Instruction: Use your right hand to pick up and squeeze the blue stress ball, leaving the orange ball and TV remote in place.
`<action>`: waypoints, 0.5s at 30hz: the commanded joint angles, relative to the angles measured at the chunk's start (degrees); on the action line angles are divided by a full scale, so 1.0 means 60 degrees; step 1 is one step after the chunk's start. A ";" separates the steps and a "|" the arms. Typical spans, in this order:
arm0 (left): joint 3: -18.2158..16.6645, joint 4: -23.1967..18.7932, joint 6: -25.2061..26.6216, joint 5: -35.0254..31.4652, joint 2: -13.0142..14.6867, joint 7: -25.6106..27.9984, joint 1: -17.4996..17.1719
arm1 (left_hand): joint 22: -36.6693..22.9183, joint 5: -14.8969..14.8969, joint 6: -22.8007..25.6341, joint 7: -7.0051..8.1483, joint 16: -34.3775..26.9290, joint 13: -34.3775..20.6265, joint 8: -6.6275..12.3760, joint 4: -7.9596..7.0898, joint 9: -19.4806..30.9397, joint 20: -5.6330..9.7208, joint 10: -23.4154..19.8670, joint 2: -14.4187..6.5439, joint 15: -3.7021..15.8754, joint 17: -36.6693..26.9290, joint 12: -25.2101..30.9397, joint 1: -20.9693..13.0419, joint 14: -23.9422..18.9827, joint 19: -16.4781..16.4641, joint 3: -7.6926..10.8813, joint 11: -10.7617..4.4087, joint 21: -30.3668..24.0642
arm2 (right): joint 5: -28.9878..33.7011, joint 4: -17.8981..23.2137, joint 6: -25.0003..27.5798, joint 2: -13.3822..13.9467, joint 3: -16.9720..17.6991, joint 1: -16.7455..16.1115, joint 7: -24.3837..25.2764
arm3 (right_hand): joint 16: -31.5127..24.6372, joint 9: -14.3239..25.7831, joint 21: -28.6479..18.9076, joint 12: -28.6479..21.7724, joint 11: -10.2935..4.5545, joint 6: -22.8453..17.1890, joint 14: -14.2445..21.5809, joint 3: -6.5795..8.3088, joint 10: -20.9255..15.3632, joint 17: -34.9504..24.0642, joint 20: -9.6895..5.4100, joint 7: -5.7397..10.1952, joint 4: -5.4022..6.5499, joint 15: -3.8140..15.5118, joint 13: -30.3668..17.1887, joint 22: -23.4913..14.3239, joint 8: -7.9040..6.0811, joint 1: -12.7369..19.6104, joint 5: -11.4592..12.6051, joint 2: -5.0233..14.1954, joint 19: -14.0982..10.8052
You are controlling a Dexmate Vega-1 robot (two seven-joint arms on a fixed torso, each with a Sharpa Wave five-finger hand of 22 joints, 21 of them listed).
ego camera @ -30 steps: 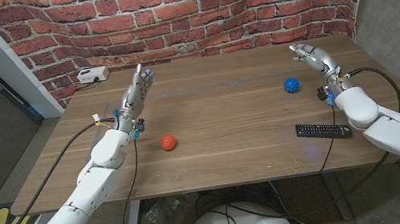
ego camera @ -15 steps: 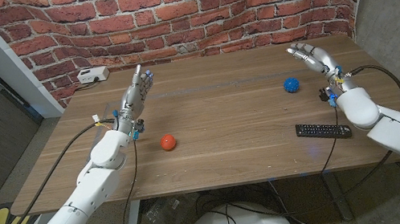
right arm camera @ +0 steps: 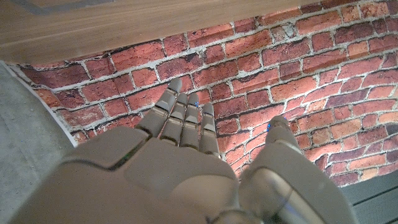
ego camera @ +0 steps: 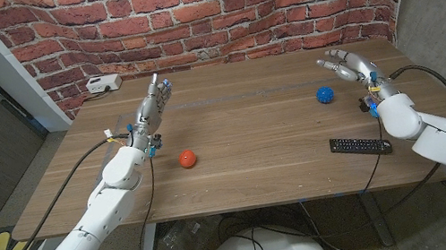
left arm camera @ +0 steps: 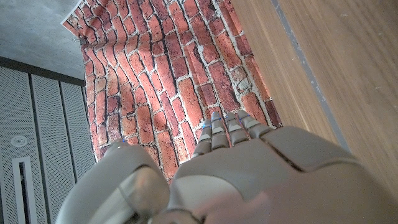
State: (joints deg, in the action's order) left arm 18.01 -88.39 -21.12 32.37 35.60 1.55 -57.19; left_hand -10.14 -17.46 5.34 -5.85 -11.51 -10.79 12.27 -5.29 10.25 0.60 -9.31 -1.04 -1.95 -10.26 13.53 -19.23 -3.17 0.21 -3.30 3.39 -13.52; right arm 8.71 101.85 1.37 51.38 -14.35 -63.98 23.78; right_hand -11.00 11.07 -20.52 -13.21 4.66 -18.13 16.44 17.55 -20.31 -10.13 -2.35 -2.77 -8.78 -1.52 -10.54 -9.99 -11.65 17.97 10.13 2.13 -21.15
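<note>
- right hand [ego camera: 346,64] hovers just beyond the blue stress ball [ego camera: 324,94], fingers spread, holding nothing
- left hand [ego camera: 153,103] raised, fingers straight (empty too)
- orange ball [ego camera: 187,158] and tv remote [ego camera: 360,145] lie on the wooden table [ego camera: 255,156]

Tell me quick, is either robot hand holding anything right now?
Left robot hand: open, fingers stretched out, holding nothing.
Right robot hand: open, holding nothing; the blue stress ball sits apart from it on the table.

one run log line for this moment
right robot hand: open, near blue stress ball, not touching | left robot hand: open | orange ball, TV remote: on table
</note>
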 commanded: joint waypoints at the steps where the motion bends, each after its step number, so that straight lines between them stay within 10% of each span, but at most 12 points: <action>1: 0.0063 0.0241 -0.0083 0.0045 -0.0102 -0.0104 0.0108 | -0.0029 0.0029 0.0060 0.0000 0.0043 -0.0024 -0.0005 0.0053 0.0055 0.0035 -0.0109 -0.0030 -0.0024 -0.0035 -0.0042 -0.0101 -0.0073 -0.0069 -0.0006 -0.0033 0.0014 | 0.0680 0.1035 0.2028 0.0570 -0.0310 0.0103 -0.0412 | 0.0022 0.0021 0.0057 0.0025 -0.0005 -0.0043 -0.0045 -0.0029 0.0066 -0.0021 -0.0030 -0.0006 -0.0020 -0.0026 -0.0015 -0.0048 -0.0012 0.0113 0.0039 -0.0042 -0.0003; 15: 0.0066 0.0375 -0.0170 0.0098 -0.0142 -0.0156 0.0106 | -0.0031 0.0054 0.0101 0.0016 0.0051 -0.0025 -0.0017 0.0056 0.0056 0.0020 -0.0144 -0.0048 -0.0018 -0.0036 -0.0058 -0.0123 -0.0107 -0.0070 -0.0026 -0.0031 0.0043 | 0.1300 0.1492 0.3284 0.0935 -0.0940 0.0695 -0.0987 | 0.0060 0.0046 0.0180 0.0063 0.0004 -0.0063 -0.0055 0.0000 0.0067 -0.0012 -0.0009 0.0104 -0.0082 -0.0042 -0.0019 -0.0055 0.0009 0.0377 0.0052 -0.0103 0.0000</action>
State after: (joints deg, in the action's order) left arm 18.35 -86.83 -21.68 32.72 35.07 0.85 -56.66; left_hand -10.14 -17.18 5.34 -5.85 -11.19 -10.79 12.28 -5.05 10.26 0.61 -9.56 -1.41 -1.95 -10.26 13.53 -19.60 -3.16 0.22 -3.54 3.13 -13.52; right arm 13.29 108.11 14.01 55.19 -17.09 -62.38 20.65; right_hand -10.78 11.07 -19.68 -12.91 4.68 -19.00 16.43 17.31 -19.90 -10.14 -2.35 -2.05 -9.02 -1.53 -10.54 -9.99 -11.85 19.48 10.13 1.53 -21.15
